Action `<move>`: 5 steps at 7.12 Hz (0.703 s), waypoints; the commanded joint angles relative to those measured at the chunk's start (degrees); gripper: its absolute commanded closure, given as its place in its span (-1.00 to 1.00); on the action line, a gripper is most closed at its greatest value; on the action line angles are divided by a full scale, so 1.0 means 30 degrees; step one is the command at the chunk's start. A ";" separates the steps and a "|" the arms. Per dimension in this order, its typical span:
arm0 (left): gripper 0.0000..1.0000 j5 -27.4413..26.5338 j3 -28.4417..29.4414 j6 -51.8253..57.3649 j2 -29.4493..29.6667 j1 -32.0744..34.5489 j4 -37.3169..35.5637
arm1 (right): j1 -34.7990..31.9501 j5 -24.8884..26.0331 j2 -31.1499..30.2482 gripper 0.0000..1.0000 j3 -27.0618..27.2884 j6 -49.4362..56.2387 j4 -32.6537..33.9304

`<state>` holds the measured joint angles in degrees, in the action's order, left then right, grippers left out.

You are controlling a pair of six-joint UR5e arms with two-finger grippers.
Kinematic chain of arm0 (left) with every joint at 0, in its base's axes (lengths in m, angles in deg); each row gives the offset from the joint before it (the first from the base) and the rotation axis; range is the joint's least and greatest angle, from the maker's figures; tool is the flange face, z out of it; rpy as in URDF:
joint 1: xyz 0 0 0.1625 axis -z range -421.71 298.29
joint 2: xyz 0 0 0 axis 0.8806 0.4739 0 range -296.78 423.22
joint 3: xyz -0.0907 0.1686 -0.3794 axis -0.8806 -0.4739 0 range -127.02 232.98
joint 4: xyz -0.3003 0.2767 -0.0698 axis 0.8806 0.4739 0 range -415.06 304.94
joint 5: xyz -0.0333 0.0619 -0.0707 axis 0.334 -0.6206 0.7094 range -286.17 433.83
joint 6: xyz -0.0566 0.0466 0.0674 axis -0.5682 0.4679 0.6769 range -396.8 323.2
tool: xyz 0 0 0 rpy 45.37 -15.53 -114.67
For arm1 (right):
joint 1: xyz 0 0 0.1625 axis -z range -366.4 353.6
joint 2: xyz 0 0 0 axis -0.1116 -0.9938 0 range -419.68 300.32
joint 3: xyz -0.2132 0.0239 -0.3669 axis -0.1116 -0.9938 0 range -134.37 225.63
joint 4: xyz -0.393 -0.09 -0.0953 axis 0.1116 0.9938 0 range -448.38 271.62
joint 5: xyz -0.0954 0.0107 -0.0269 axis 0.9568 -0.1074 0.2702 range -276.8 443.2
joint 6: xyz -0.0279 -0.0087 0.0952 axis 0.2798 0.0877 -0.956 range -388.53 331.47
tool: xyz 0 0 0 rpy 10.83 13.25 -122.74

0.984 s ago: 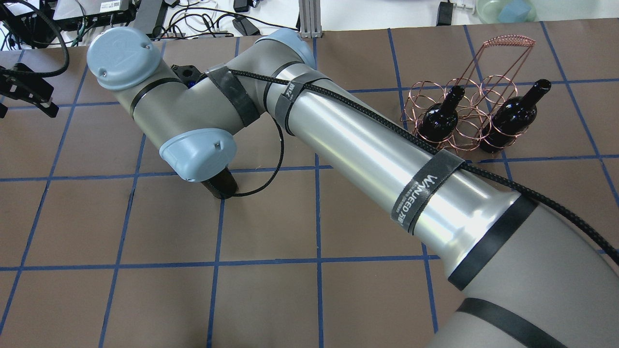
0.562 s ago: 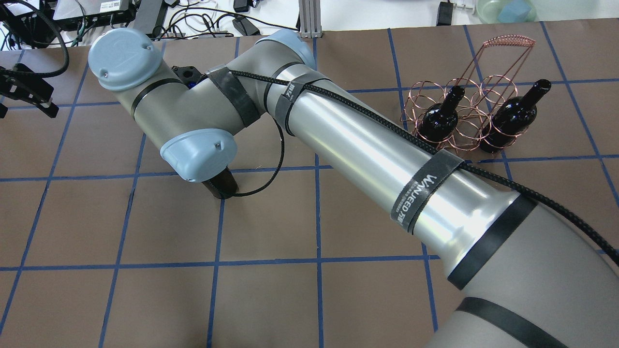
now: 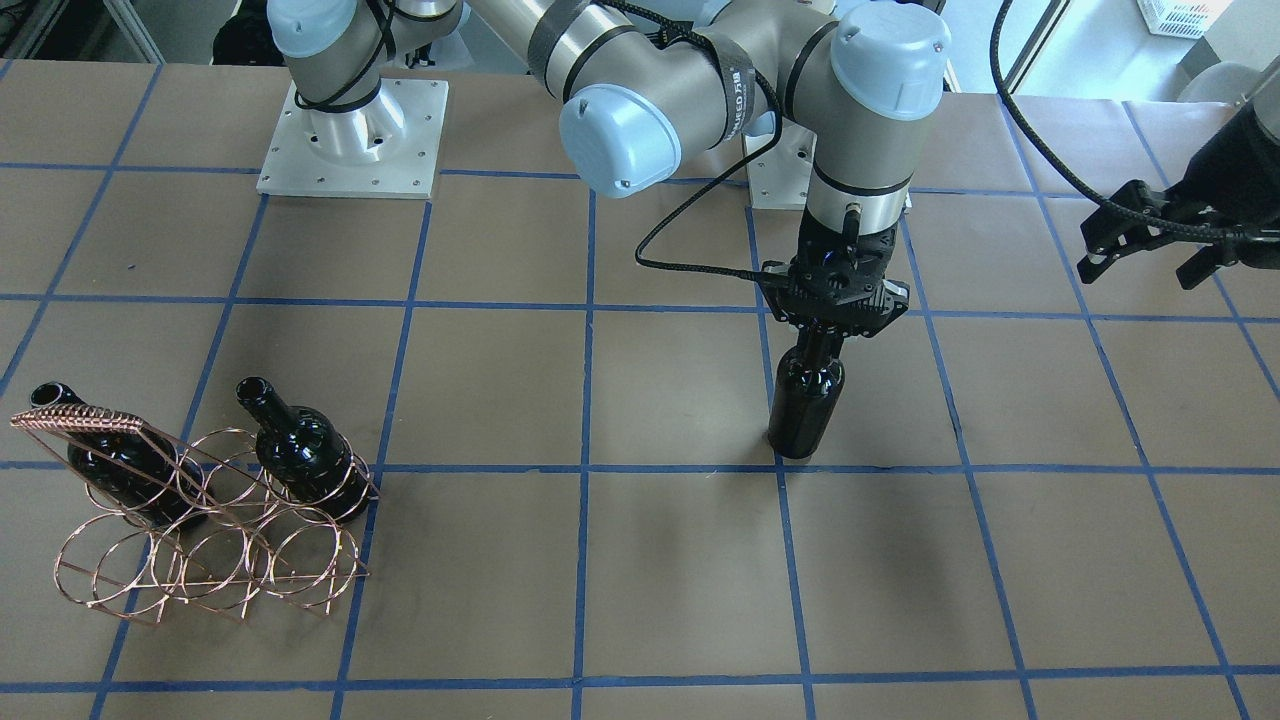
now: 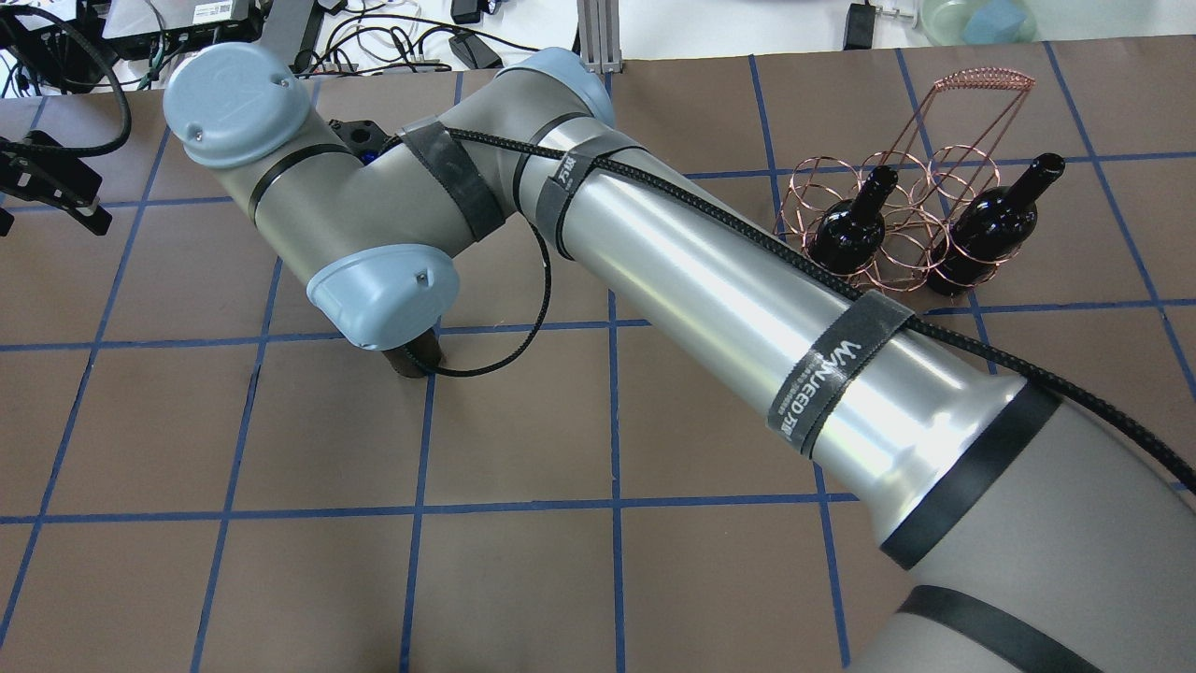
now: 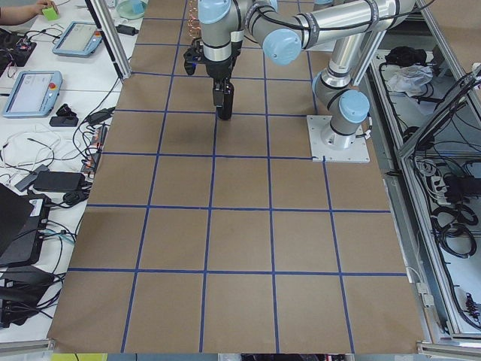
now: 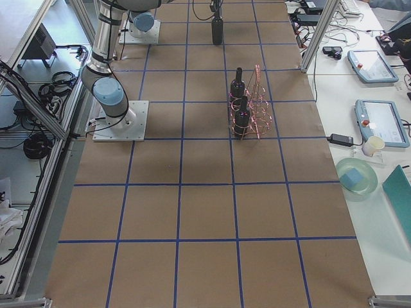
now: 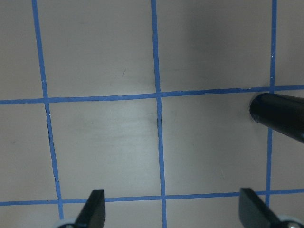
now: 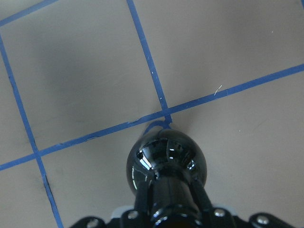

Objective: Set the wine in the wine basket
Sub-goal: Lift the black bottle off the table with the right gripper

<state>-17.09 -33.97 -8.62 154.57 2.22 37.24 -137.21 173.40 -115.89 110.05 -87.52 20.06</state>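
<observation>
My right gripper [image 3: 832, 322] reaches across the table and is shut on the neck of a glossy near-black wine bottle [image 3: 803, 405], which stands upright beside a blue line crossing. I cannot tell whether its base touches the table. The right wrist view looks down on the bottle's shoulder [image 8: 166, 161]. In the overhead view only its base [image 4: 416, 358] shows under the wrist. The copper wire wine basket [image 3: 85, 418] stands far off, also in the overhead view [image 4: 986, 79]. It holds two alike bottles [image 3: 300, 450] [image 3: 105, 470]. My left gripper [image 3: 1150, 240] is open and empty.
The table is brown with a grid of blue tape lines. The right arm's long forearm [image 4: 710, 280] spans the middle of the overhead view. Cables and devices lie past the far edge [image 4: 392, 37]. The arm bases [image 3: 350, 140] stand on the robot's side.
The right wrist has shifted slightly left and away, and the bottle's base is now more hidden under it. The left gripper has moved a little left.
</observation>
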 commanded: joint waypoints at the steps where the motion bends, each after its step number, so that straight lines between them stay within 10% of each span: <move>1: -1.00 0.0011 -0.0079 0.0013 -0.0010 -0.0041 -0.0006 | 0.0154 -0.0122 -0.0686 0.73 0.0030 0.0148 -0.0869; 5: -1.00 0.0214 -0.0080 -0.0016 -0.0010 -0.0012 -0.0006 | 0.5175 -0.0065 -0.5769 0.77 0.2943 0.6336 -0.3832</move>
<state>-16.91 -34.21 -8.60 154.54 2.10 37.22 -127.80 173.08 -127.14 114.05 -75.98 9.75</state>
